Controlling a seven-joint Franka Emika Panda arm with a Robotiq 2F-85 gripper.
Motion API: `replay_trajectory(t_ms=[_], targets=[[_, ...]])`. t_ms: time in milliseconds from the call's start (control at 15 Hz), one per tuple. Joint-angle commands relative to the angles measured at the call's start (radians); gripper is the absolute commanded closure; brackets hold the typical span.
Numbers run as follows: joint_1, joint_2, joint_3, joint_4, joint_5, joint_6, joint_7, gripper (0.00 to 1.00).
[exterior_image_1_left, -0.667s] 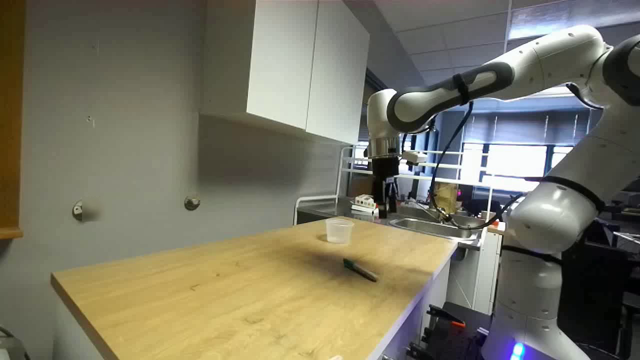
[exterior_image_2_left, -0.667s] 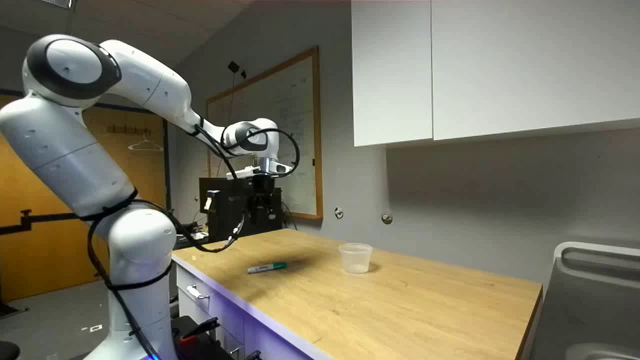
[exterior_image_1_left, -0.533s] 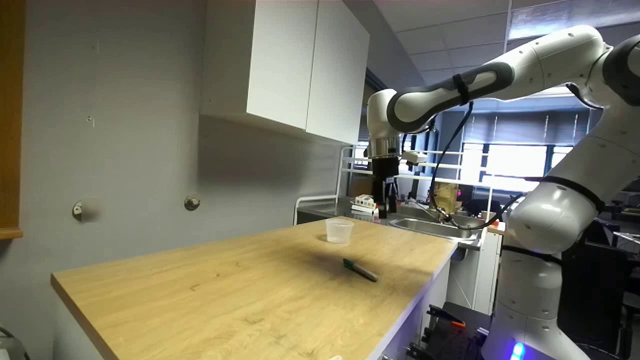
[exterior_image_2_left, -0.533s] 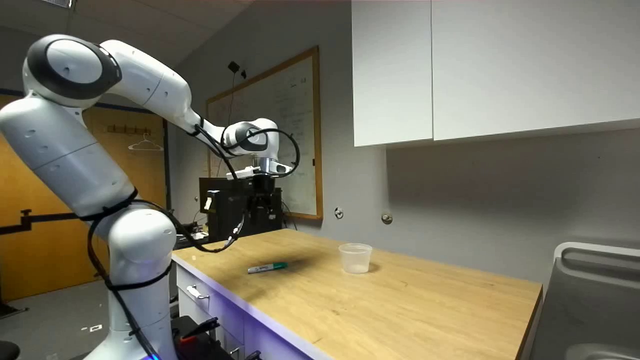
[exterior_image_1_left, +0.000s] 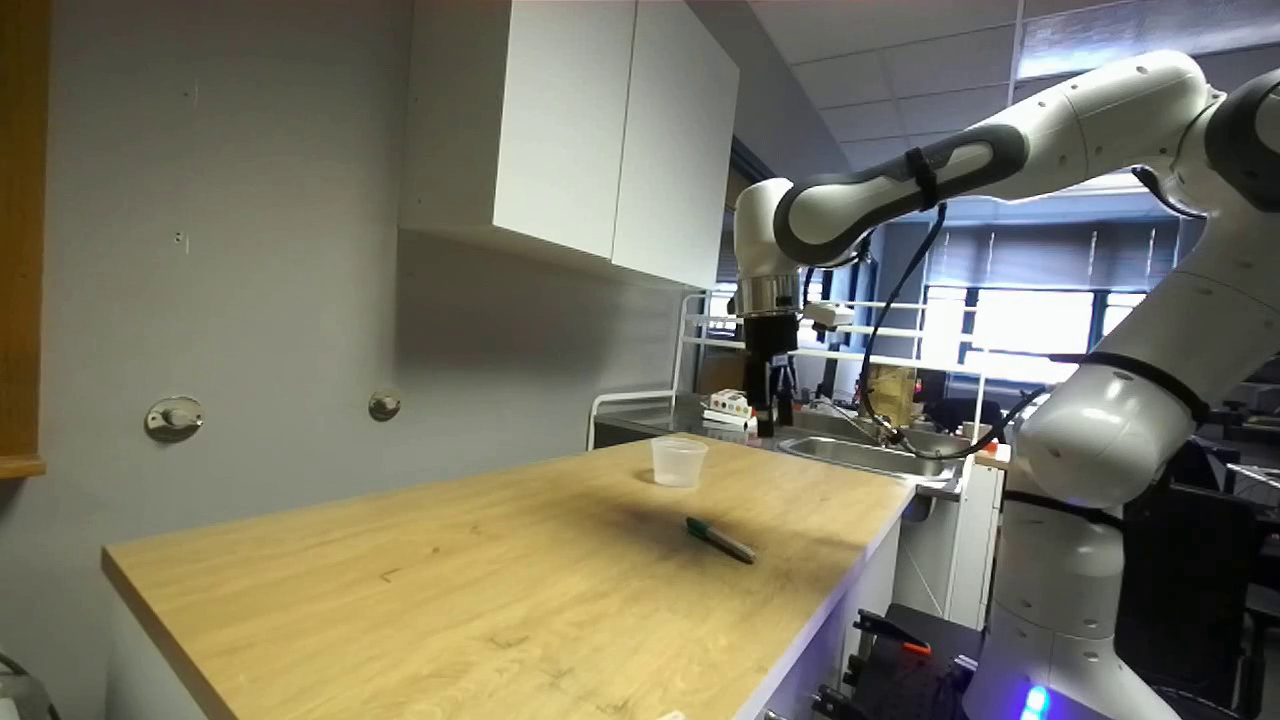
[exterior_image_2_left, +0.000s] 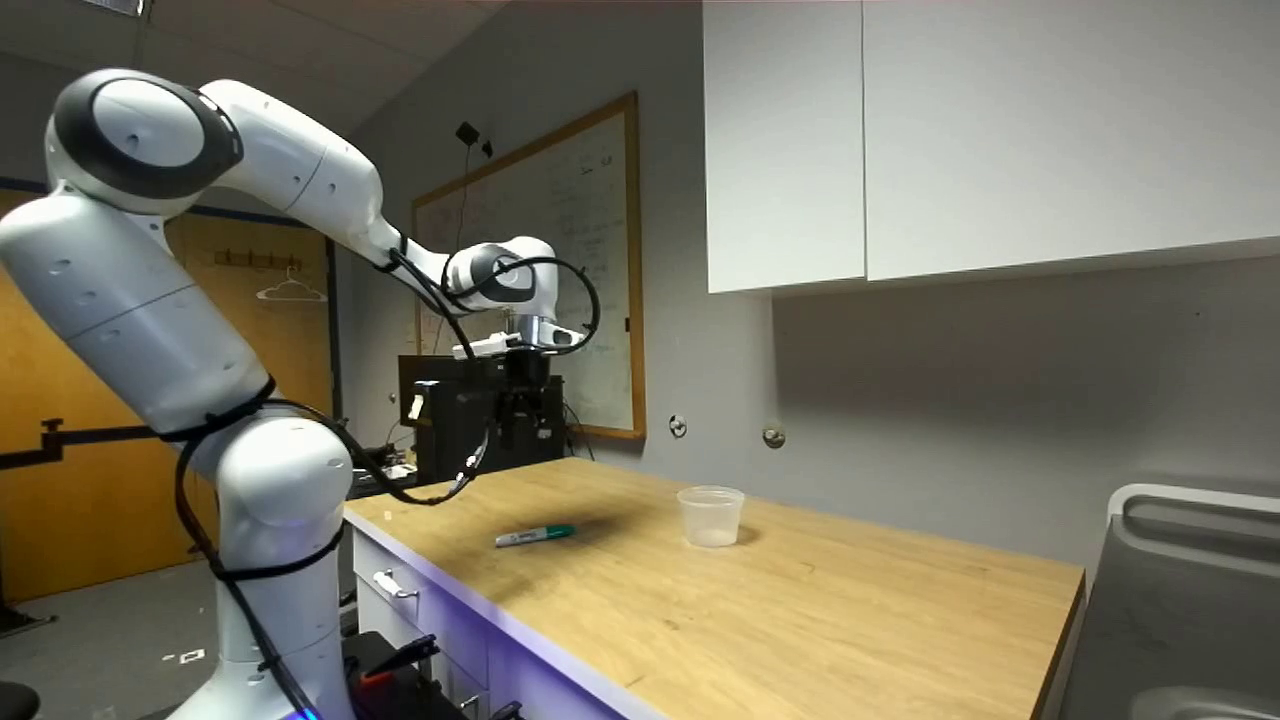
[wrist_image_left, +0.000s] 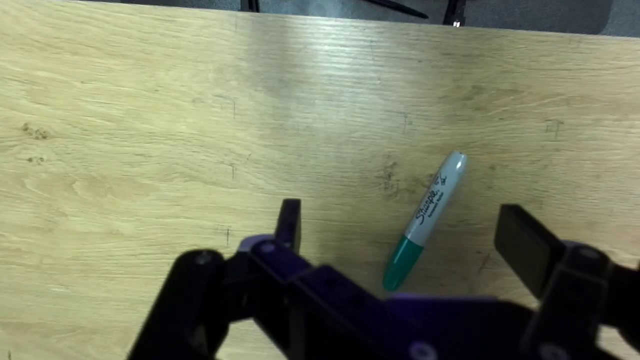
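The claw (wrist_image_left: 400, 217) is hovering well above the wooden counter (exterior_image_2_left: 850, 610), its black fingers (wrist_image_left: 289, 225) standing wide apart and holding nothing. Below it, a green-capped marker (wrist_image_left: 425, 220) is lying on the counter, untouched, slanting between the fingers in the wrist view. Seemingly, the work is standing at the stage before any grasp; taking hold of the marker would be calling for lowering the claw, turning it slightly so that the fingers are squaring up to the marker's sides, then closing gently. Farther out, a clear plastic cup (exterior_image_2_left: 711, 520) is standing upright, near the marker but apart from it. Beyond, a white cupboard (exterior_image_2_left: 1000, 130) is hanging on the wall (exterior_image_2_left: 672, 340), and a metal sink (exterior_image_1_left: 870, 456) is sitting past the counter.
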Motion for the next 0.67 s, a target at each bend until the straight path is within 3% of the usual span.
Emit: replay_trajectory(t_ms=[0, 600], targets=[[0.013, 0.001, -0.011, 0.001, -0.006, -0.002, 0.006, 0.0], [0.013, 0.136, 0.016, 0.013, 0.006, 0.11, 0.093, 0.0]])
